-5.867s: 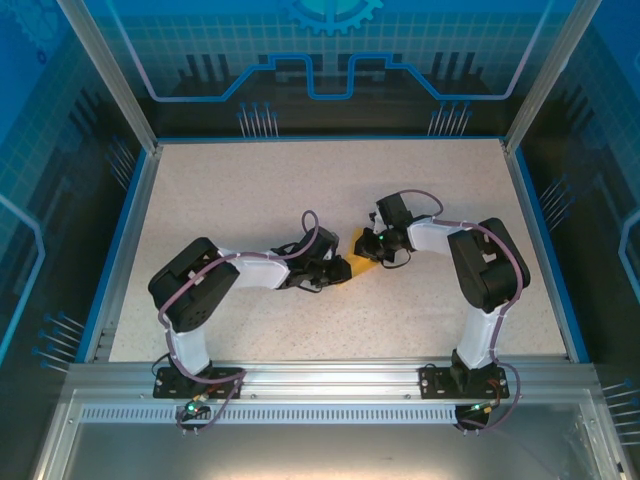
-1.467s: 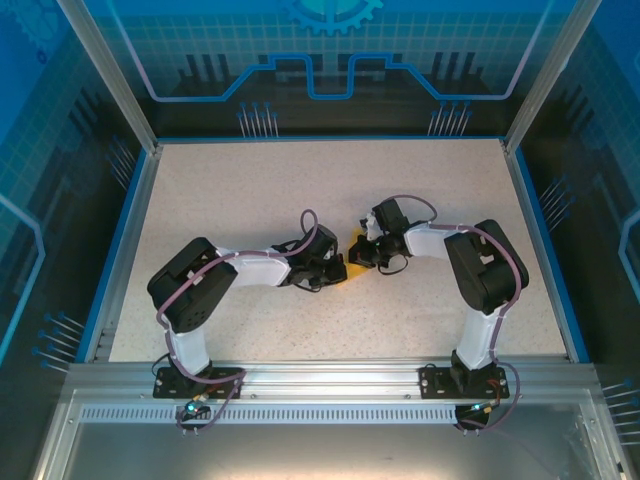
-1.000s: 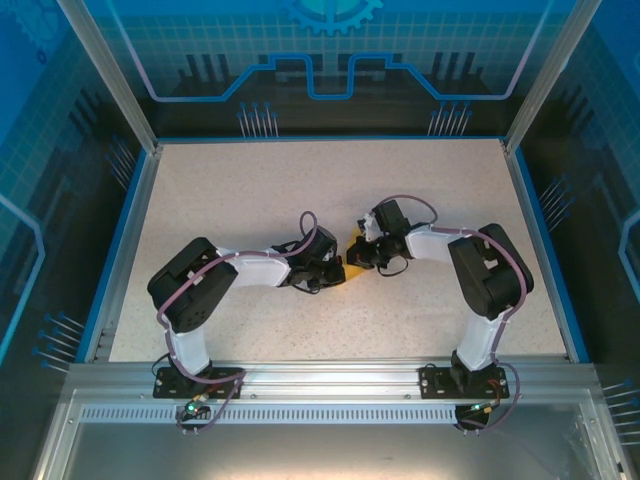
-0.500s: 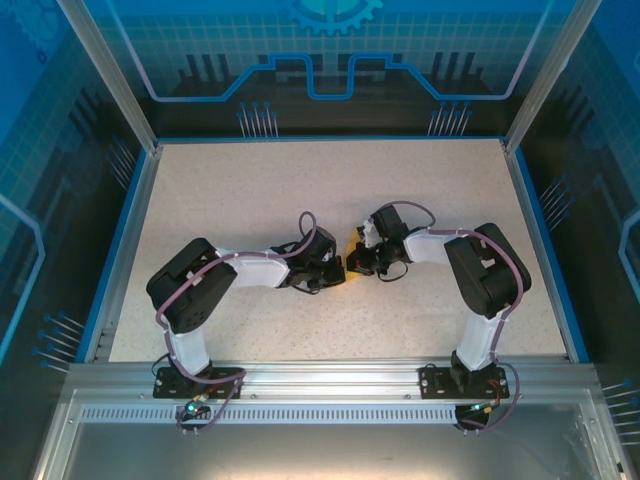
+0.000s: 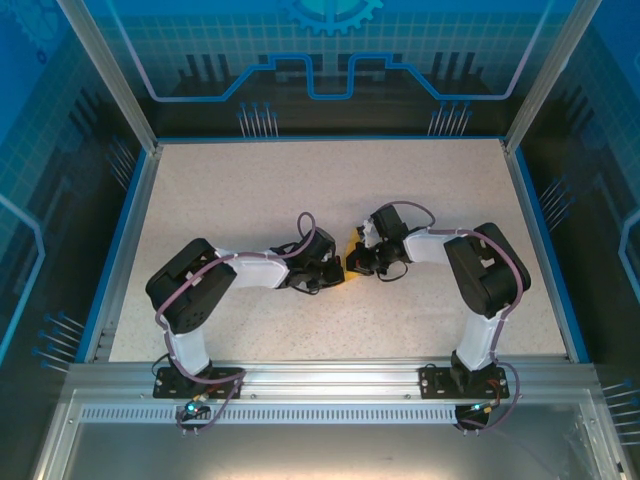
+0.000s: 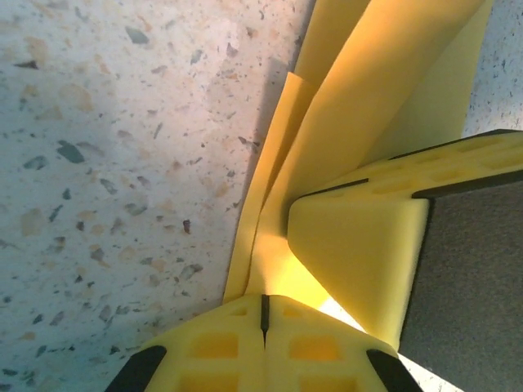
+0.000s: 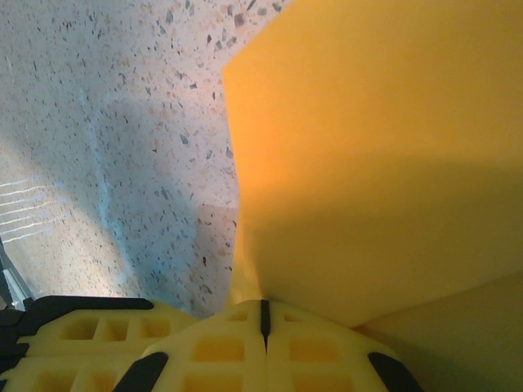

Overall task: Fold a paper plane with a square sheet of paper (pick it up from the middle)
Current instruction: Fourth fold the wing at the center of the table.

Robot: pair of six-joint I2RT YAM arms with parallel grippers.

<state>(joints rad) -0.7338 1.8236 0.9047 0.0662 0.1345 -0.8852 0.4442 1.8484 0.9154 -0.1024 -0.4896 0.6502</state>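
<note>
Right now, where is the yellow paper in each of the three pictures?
Overhead camera: the paper is a small yellow sliver near the middle of the speckled tabletop.
Left wrist camera: the paper runs from the top right down the middle.
Right wrist camera: the paper covers the right side.
Shared landmark: the speckled tabletop, which lies left of the paper in both wrist views.

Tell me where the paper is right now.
In the top view the partly folded paper is near the middle of the table, pinched by the left gripper and the right gripper.
</note>
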